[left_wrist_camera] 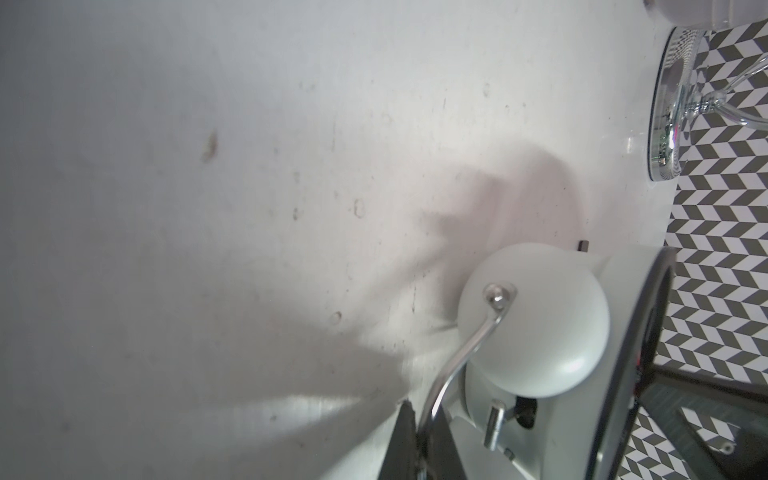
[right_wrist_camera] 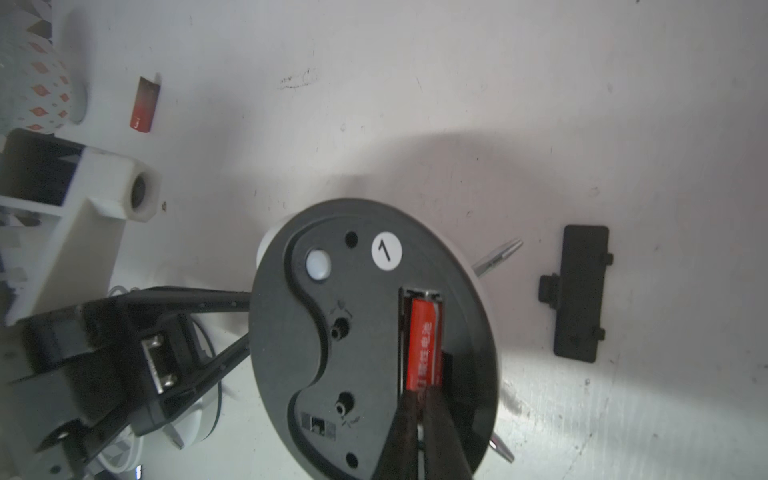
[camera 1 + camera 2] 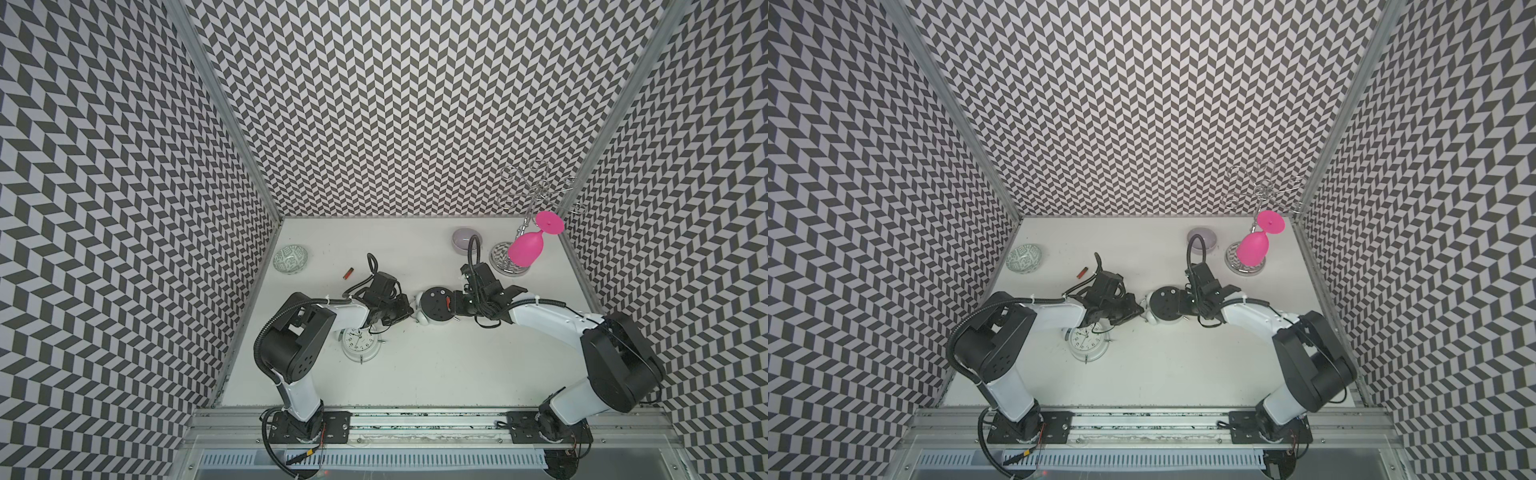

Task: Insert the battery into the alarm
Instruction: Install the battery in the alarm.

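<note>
Under chevron-patterned walls [image 3: 415, 104] on three sides, a scuffed white tabletop [image 3: 415, 374] carries everything. Far left of the alarm [image 3: 435, 305] sits a patterned bowl [image 3: 290, 259]. Nearer the alarm, a loose red cell [image 3: 348, 274] lies flat. A white clock [image 3: 360, 343] lies face up, left of the alarm and toward the robot's base. The left gripper [image 3: 409, 311] is clenched on the alarm's wire handle [image 1: 465, 353]. The alarm lies face down, and the battery [image 2: 424, 345] sits in its open compartment. The right gripper [image 2: 420, 399] has its jaws closed together, tips touching the battery's nearer end without grasping it. Just right of the alarm lies the black cover [image 2: 579, 295], apart from it. Farther right and back stand a grey bowl [image 3: 466, 240] and a wire rack [image 3: 536, 195] holding a pink goblet [image 3: 528, 249] upside down.
</note>
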Controlling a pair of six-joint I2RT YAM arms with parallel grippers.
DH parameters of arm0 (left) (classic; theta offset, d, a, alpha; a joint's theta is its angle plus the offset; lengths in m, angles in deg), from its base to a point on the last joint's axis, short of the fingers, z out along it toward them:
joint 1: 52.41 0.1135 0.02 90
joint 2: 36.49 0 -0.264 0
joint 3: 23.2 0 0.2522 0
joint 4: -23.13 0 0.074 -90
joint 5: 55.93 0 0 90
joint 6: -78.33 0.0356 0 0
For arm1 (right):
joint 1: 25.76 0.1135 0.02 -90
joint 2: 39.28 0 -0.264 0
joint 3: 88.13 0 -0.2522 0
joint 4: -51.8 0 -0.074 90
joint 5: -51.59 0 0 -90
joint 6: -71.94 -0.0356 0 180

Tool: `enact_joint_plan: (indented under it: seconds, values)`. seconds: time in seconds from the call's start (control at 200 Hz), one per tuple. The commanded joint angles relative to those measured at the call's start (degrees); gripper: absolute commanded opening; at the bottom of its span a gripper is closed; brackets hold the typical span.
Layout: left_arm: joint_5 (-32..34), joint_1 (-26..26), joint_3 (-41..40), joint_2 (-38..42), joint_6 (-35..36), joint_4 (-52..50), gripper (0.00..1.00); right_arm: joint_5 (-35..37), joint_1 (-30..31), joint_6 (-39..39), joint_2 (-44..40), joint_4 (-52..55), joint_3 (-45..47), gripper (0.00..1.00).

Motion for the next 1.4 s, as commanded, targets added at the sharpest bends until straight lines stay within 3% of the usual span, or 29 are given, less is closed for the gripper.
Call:
enact_joint_plan:
  seconds: [0.0,0.356,0.846,1.152,1.272,1.392]
  values:
    - [-1.9,-0.9,0.6,-1.2,3.2,-0.8,0.0,2.4,0.1,1.8,4.1,4.7,-0.9,0.08]
    - [-1.2,0.1,-0.1,-0.8,1.8,-1.0,0.0,4.9,1.4,5.5,6.3,11.2,-4.0,0.02]
    - [0.8,0.4,-0.1,-0.3,1.3,-1.7,0.0,1.3,1.4,6.8,0.7,14.0,-5.3,0.09]
    - [0.8,0.4,0.1,-0.4,1.1,-1.7,0.0,1.4,1.4,8.0,2.2,14.2,-4.5,0.1]
    - [0.6,0.4,-0.1,-0.4,0.8,-1.7,0.0,0.9,1.4,9.0,3.9,15.0,-3.8,0.0]
    - [0.7,0.6,-0.3,-0.3,0.4,-1.7,0.0,0.6,1.4,10.8,4.5,17.0,-2.2,0.0]
